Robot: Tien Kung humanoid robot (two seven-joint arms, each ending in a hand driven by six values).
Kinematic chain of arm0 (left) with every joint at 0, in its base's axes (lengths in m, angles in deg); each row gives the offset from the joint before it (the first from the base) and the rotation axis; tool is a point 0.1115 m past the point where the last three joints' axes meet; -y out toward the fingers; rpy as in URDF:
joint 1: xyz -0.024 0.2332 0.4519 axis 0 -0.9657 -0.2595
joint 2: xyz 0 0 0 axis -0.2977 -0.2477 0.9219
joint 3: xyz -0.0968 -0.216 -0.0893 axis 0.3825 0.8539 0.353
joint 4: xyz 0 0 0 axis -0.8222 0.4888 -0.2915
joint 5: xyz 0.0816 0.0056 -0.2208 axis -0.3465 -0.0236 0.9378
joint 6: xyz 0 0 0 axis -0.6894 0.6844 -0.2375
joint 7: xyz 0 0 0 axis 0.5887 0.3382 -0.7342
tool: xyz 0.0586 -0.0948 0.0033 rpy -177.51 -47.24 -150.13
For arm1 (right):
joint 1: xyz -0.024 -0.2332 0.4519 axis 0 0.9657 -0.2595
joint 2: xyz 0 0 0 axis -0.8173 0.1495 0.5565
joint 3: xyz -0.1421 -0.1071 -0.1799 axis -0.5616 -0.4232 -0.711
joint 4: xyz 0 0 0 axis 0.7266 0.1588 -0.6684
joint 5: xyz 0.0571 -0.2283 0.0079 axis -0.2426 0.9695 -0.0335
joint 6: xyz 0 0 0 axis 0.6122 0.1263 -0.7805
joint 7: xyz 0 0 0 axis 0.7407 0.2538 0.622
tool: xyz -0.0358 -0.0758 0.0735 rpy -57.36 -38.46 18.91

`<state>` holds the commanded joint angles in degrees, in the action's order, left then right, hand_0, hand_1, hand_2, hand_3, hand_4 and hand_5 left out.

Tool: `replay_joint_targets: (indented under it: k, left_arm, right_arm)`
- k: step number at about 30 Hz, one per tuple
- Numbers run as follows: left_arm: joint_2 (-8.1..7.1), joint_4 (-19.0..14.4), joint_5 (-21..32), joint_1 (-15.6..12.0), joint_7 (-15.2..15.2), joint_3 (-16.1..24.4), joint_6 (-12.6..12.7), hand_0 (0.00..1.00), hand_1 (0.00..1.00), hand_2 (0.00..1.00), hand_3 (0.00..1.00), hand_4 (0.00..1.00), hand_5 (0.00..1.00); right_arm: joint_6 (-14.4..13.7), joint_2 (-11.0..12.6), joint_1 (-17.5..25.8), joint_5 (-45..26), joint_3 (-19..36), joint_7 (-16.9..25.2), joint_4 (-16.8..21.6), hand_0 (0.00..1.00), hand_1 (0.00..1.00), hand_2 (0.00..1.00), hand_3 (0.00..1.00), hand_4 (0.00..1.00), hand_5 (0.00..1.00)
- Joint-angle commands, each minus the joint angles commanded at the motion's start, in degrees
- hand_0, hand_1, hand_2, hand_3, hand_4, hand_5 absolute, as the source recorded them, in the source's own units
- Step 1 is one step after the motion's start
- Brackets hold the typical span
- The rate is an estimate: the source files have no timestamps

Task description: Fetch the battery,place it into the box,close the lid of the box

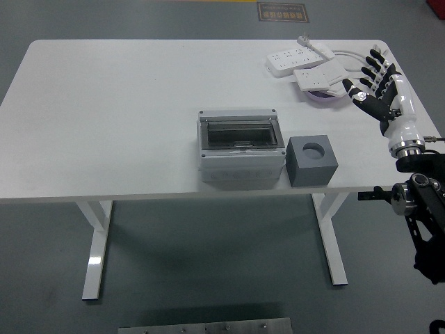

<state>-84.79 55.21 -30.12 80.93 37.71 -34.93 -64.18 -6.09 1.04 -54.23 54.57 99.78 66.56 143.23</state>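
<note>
The white bench (pixel 104 104) has a smooth, matt top. The light grey plastic box (pixel 240 153) looks matt, its dark see-through lid (pixel 239 134) slightly glossy. The dark grey block with a round hole (pixel 313 161) is matt, the white plastic power strips (pixel 306 61) smooth.

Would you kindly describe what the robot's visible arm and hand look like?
The right hand has five black fingers with pale bands and black tips, on a black palm with a white shell at the back. A silver ring joins the wrist to a black arm of bulky jointed parts. No left arm shows.
</note>
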Motion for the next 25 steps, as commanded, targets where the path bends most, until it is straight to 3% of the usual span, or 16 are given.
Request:
replay_joint_targets:
  k: [25]
  left_arm:
    - [0.11,-0.10,-3.18,0.21,-1.31,2.03,-0.73,0.847,0.898,0.834,0.826,0.836,0.682]
  right_arm:
    - [0.03,0.45,-0.12,-0.10,-1.29,-0.32,0.20,0.883,0.893,0.900,0.876,0.847,0.169]
